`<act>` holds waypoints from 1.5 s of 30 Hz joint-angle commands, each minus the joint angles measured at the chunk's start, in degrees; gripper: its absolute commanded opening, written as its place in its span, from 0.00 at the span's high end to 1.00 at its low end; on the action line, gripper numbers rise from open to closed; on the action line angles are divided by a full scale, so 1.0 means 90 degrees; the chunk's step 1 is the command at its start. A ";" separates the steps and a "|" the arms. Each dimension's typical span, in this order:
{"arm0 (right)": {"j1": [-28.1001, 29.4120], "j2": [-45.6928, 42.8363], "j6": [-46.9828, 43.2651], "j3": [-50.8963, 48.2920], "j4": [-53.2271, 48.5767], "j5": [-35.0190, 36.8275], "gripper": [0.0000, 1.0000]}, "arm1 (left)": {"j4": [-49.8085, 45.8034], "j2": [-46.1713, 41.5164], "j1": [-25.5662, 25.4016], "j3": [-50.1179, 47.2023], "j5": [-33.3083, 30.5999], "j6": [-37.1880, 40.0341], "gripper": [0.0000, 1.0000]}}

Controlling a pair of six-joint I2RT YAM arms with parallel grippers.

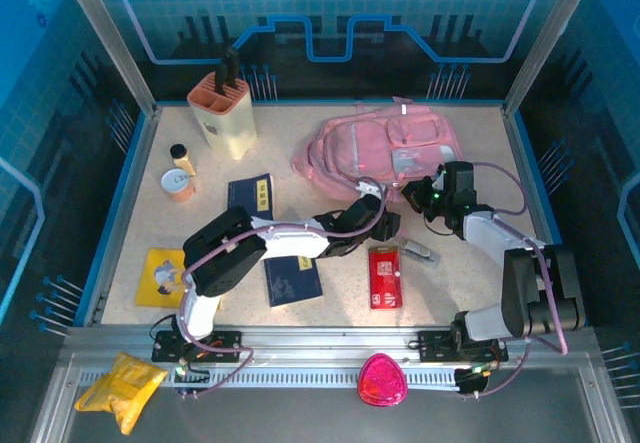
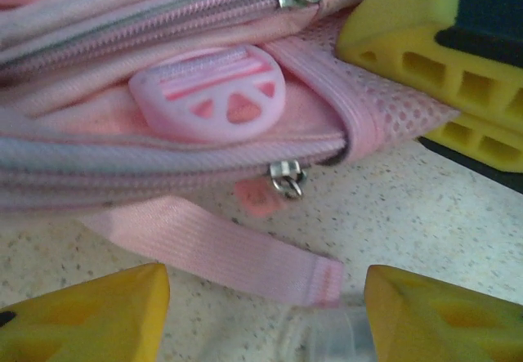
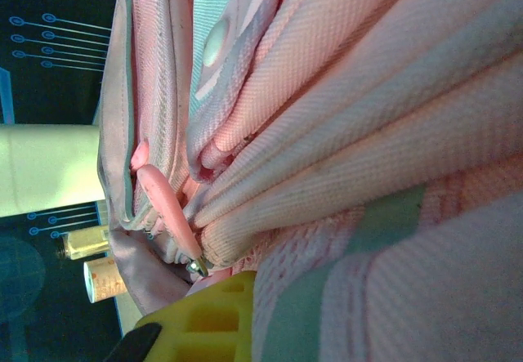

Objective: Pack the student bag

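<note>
Pink student bag (image 1: 385, 148) lies flat, long axis left-right; right gripper (image 1: 418, 199) pinches it, left gripper (image 2: 263, 292) gapes.

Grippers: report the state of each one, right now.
Left gripper: open, fingers either side of a pink strap end, not gripping it.
Right gripper: shut on the student bag fabric.

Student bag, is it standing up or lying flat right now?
Lying flat: the student bag rests on the table with its zipped front pockets facing up in the top view.
</note>
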 commanded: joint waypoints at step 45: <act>-0.1165 0.0707 -0.1282 0.1226 -0.0865 -0.0279 0.94 | -0.1069 -0.0539 0.0674 -0.0147 0.0637 0.0305 1.00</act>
